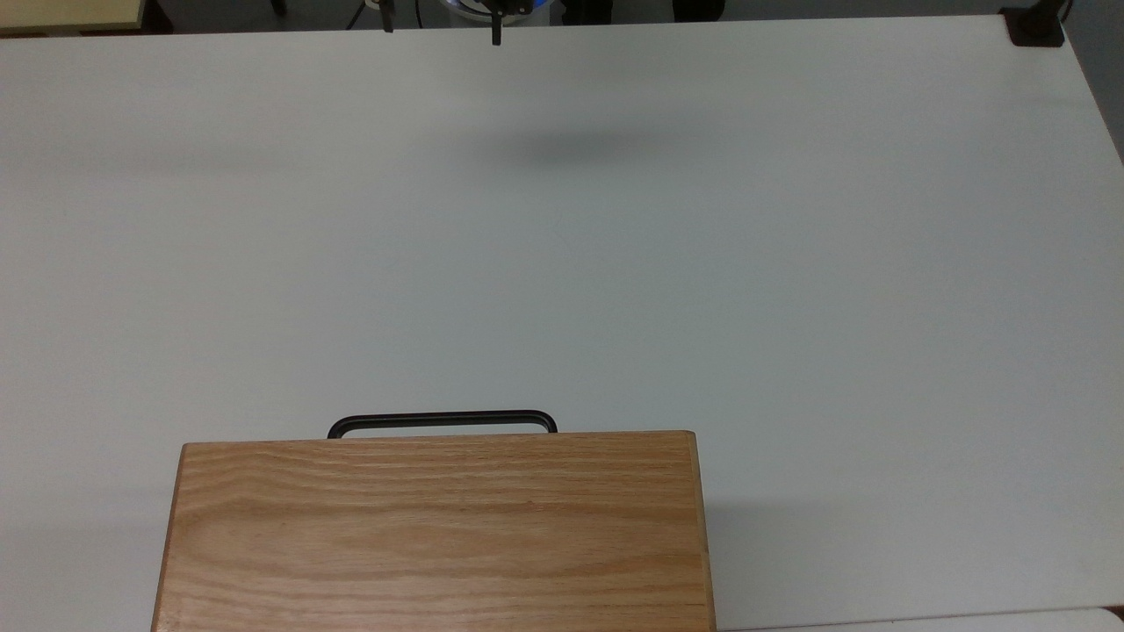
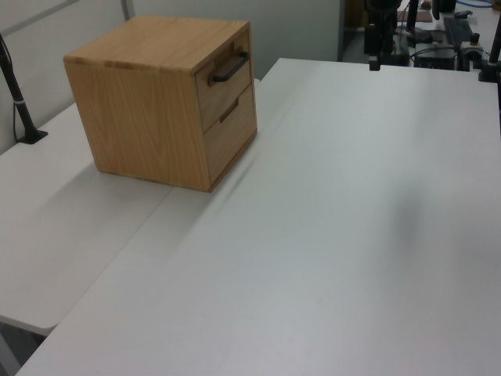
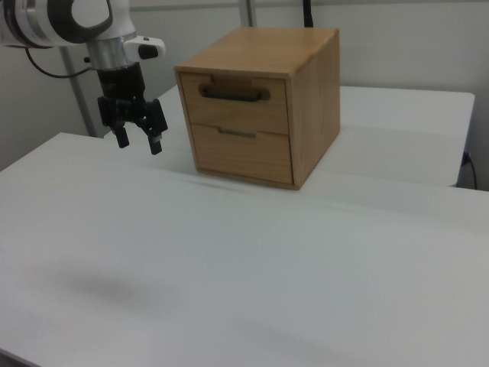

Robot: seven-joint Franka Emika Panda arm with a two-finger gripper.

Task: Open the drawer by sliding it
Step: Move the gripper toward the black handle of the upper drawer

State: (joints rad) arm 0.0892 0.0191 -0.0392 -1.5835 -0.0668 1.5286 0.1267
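Note:
The drawer [image 3: 233, 95] is the upper one of two in an oak cabinet [image 1: 439, 527]. Its front sits flush with the casing. Its black bar handle [image 1: 442, 420] sticks out past the cabinet's top edge in the top view, and shows in the left view as the handle [image 2: 229, 68]. My gripper [image 3: 138, 142] hangs open above the white table, left of the cabinet in the right view, with nothing between its fingers. In the top view the gripper [image 1: 441, 26] is at the upper edge, far from the handle. The gripper [image 2: 374, 61] is at the table's far end in the left view.
A lower drawer [image 3: 241, 153] with a small recessed pull sits under the upper one. A black clamp post [image 1: 1036, 26] stands at the table corner, top view's upper right. Another black pole [image 2: 16, 90] rises behind the cabinet. White tabletop [image 1: 615, 263] lies between gripper and cabinet.

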